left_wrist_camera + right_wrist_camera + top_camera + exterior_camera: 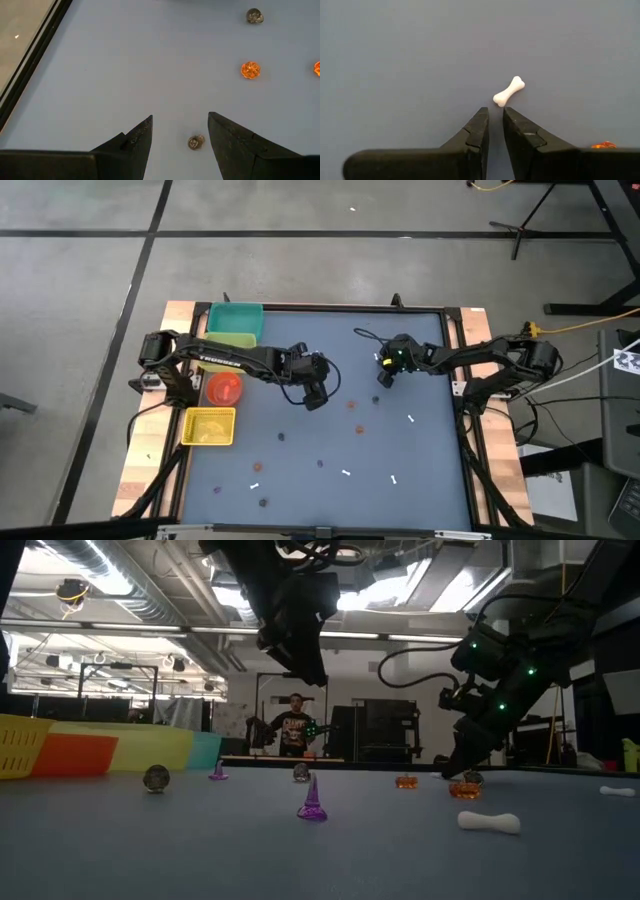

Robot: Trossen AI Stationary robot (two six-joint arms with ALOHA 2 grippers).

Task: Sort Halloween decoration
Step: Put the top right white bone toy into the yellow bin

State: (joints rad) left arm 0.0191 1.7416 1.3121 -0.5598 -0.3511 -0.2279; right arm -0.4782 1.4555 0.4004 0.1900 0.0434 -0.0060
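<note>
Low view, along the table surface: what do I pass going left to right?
Yellow bin → red bin → dark round trinket → small purple cone → larger purple cone → orange pumpkin → white bone → far white bone.

Robotics lab, exposed ceiling ducts [110,570], equipment racks [385,730], person [295,725] standing behind table [150,850]
</note>
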